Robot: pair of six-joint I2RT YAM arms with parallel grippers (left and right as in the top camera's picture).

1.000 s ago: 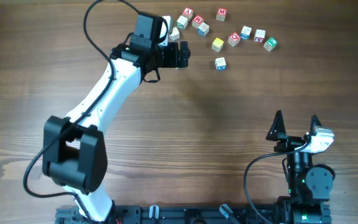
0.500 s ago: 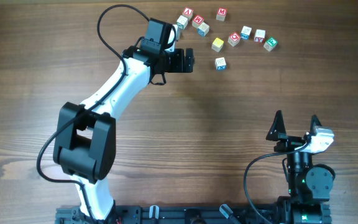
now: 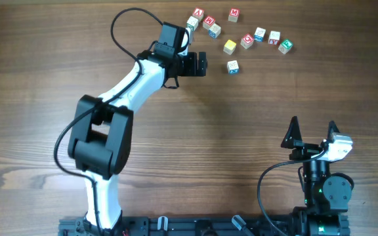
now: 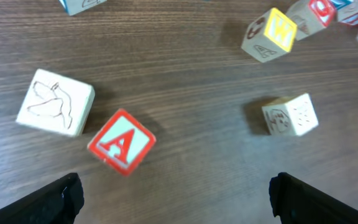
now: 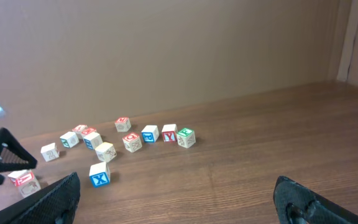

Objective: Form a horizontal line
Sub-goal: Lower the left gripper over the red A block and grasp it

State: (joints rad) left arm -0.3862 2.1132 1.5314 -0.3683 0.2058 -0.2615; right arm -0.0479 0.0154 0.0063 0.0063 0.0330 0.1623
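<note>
- The left claw (image 3: pixel 202 64) is being held wide open and empty, close above the brown wooden surface (image 3: pixel 176 164) beside the scattered cubes (image 3: pixel 209 22), seemingly being readied for taking one.
- A white wooden cube with a red letter A (image 4: pixel 122 142) is being shown just ahead of that claw; it is probably no part of the line.
- The yellow-faced wooden cube (image 3: pixel 230 46) with a white letter and the red-faced wooden cube with a white letter (image 3: pixel 247 40) are lying near each other, almost level, while the white wooden cube with blue-green print (image 3: pixel 233 66) is lying nearer the robot, so the horizontal line is not yet being formed.
- The right claw (image 3: pixel 313 133) is being held wide open and empty by the near edge, well apart from the cubes, seemingly being parked out of the way.
</note>
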